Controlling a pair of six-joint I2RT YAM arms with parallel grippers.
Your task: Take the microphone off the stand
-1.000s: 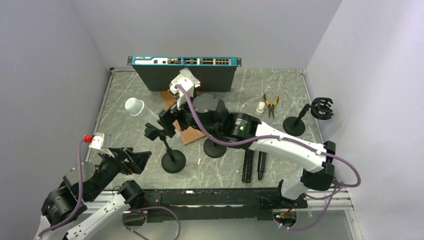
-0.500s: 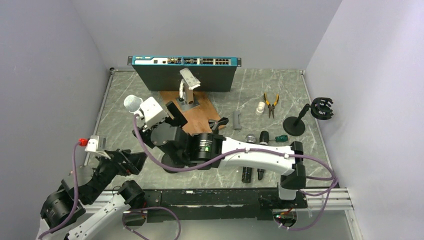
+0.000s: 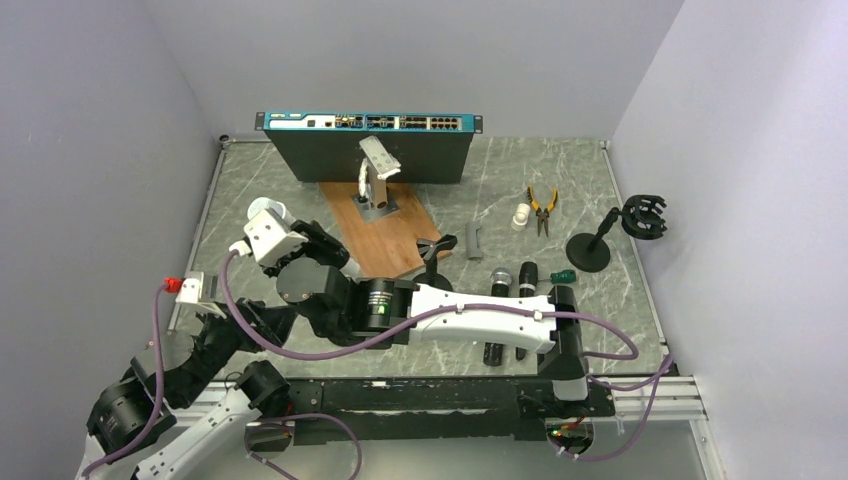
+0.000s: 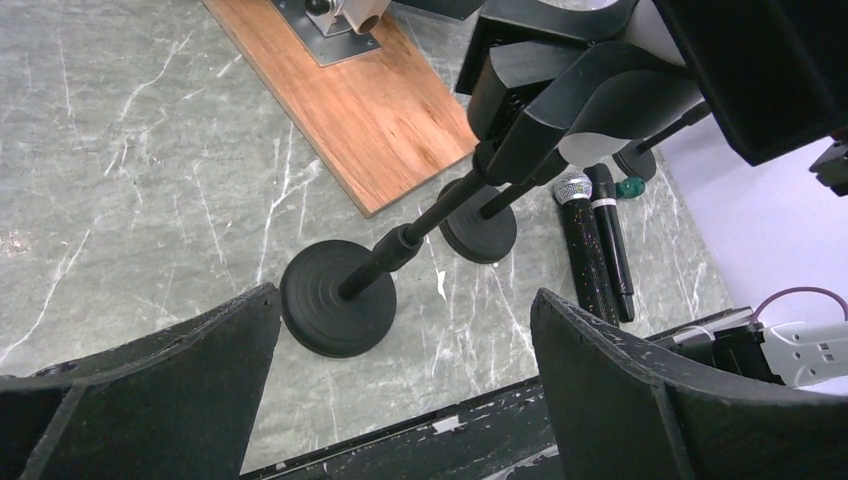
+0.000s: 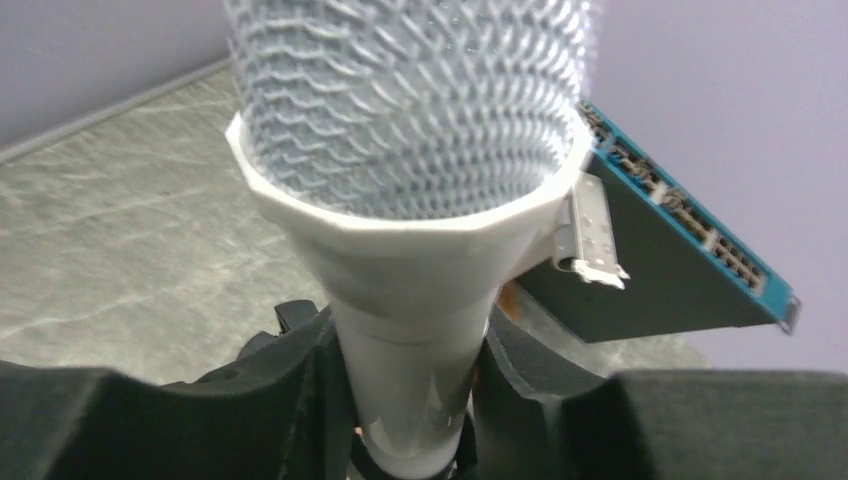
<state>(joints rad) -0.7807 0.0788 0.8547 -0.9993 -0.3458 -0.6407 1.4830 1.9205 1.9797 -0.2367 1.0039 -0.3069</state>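
Observation:
The white microphone point(image 5: 415, 330) with a silver mesh head point(image 3: 265, 208) stands tilted at the left of the table. My right gripper point(image 5: 410, 400) is shut on its white handle, just below the head, with a black finger point(image 5: 290, 390) pressed on each side. Its black stand point(image 4: 335, 300) has a round base on the marble and a slanted pole point(image 4: 400, 245) that runs up under the right gripper. In the top view the right arm covers most of the stand. My left gripper point(image 4: 405, 380) hangs open near the table's front edge, just short of the stand's base.
A second small stand point(image 4: 480, 232) sits beside the first. Two black microphones point(image 4: 590, 250) lie near the front. A wooden board point(image 3: 395, 240) with a metal fixture, a network switch point(image 3: 368, 140), pliers point(image 3: 541, 208) and a shock-mount stand point(image 3: 605, 235) lie further back and right.
My right gripper, already near the white microphone, shifted a little left, and its jaws closed on the handle. The left arm barely moved.

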